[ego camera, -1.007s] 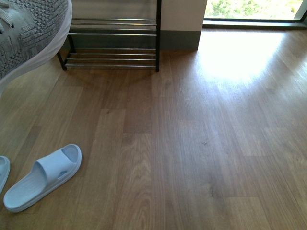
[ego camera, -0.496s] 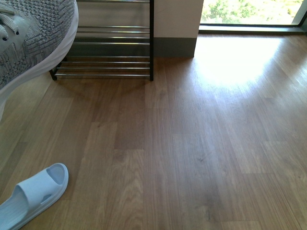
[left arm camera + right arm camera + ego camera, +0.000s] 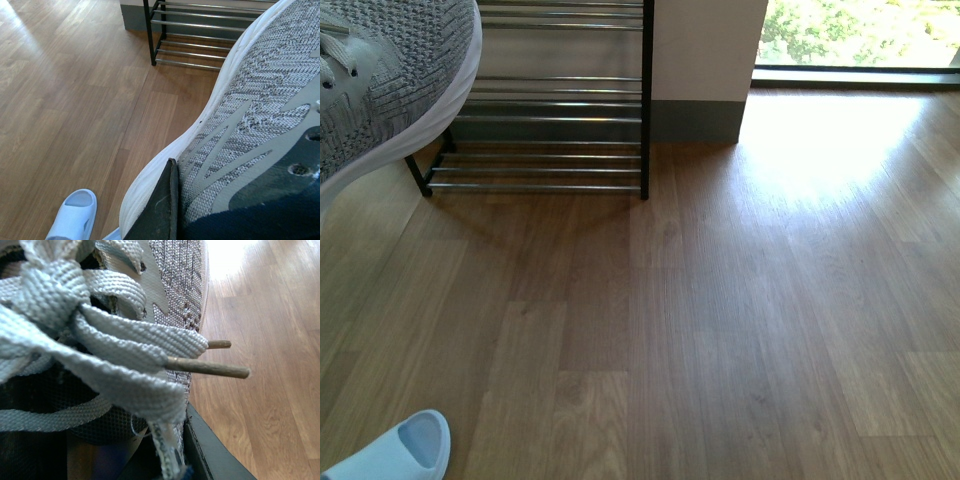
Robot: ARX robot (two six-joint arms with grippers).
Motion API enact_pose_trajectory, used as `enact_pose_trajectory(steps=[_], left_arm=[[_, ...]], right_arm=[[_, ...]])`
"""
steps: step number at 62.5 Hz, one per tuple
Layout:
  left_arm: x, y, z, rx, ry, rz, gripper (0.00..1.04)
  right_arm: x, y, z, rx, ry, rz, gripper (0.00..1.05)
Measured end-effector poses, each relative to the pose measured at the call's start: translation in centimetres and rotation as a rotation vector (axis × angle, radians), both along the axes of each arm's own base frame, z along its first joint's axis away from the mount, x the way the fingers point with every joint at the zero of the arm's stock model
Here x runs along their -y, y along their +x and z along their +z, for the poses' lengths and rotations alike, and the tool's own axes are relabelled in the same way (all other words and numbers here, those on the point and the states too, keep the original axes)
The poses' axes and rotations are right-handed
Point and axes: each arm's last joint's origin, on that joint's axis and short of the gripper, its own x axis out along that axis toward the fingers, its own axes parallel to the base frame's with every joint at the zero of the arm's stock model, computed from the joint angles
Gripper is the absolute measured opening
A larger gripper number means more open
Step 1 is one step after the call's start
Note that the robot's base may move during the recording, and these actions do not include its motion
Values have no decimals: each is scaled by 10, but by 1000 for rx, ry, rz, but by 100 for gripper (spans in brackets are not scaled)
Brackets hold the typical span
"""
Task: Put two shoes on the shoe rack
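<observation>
Grey sneaker [image 3: 270,90], pinched at the heel by left tool [image 3: 172,212], toe-first long axis aimed at shoe rack [image 3: 540,170] ahead of that tool; same sneaker [image 3: 175,270] clamped in right tool [image 3: 197,450], rack unseen there.

- Daylight is coming through the window [image 3: 860,30], glaring off the floor [image 3: 820,140].
- Shoe rack [image 3: 550,165] is casting a soft shadow.
- Outdoor view is washing out.

Drawn nearer the rack [image 3: 548,150]: rods now lower and larger in front view, more tiers showing. Left the slipper [image 3: 402,452] behind on the floor [image 3: 740,330], only its toe showing.
</observation>
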Motion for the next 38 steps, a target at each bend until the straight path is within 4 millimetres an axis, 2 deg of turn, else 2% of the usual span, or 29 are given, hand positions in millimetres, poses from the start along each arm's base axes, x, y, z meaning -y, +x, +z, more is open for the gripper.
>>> enact_pose_trajectory(steps=[38], left_arm=[[0,0,0,-2,-2,-5,2]], right_arm=[[0,0,0,-1,-2,-5,3]])
